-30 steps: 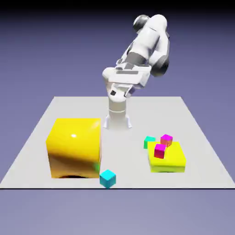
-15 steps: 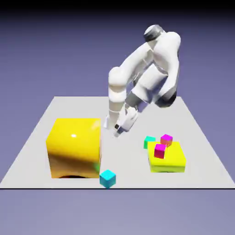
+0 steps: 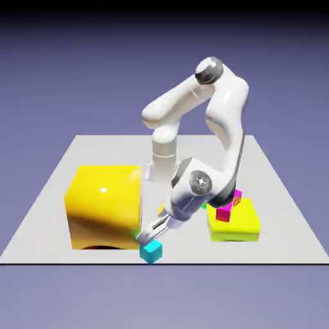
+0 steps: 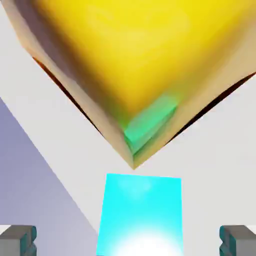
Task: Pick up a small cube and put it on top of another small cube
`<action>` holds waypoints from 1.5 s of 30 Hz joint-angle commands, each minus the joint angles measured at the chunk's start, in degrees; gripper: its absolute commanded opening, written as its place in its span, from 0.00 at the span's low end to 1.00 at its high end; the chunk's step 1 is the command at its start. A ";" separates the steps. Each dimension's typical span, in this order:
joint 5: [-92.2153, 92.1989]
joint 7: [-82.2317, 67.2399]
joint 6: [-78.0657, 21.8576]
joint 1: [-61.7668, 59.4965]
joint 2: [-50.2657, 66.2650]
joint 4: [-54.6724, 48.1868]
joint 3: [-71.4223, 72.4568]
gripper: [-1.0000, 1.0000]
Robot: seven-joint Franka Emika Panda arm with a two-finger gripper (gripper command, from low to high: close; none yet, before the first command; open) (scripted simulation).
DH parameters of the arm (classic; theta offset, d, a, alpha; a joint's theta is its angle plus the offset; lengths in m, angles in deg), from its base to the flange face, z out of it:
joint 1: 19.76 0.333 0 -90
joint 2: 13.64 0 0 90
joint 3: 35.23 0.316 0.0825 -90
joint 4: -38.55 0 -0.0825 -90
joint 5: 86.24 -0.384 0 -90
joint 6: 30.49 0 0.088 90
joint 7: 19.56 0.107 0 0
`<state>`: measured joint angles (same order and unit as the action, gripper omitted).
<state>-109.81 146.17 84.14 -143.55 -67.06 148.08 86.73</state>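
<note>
Cyan-blue cube (image 3: 151, 250) sits at the near edge of the surface (image 3: 45, 193), just beside the lower right corner of the big yellow block (image 3: 104, 205). That block occupies the near-left part of the surface, with bare surface along its left side and behind it toward the far edge. In the hand view the cyan-blue cube (image 4: 140, 212) lies between the two grey fingertips (image 4: 17, 240), and the corner of the big yellow block (image 4: 135, 65) fills the upper part of that picture, close beyond the cube.

Gripper (image 3: 154, 232) hangs directly above the cyan-blue cube, tilted, with the jaws spread wide apart and holding nothing; whether a fingertip touches the cube cannot be told.

To the right, past an open strip of surface, a low yellow-green block (image 3: 234, 223) stands near the right edge. An all-magenta cube (image 3: 223, 213) rests on its top. The magenta-topped cube with the orange side (image 3: 236, 198) is at the block's far side, mostly hidden by the arm (image 3: 225, 128).
</note>
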 commanded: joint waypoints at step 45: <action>-23.48 -9.00 -24.34 73.49 -24.94 22.05 -34.17 0.00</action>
<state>-133.25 137.17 59.87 -70.06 -91.99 170.13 52.56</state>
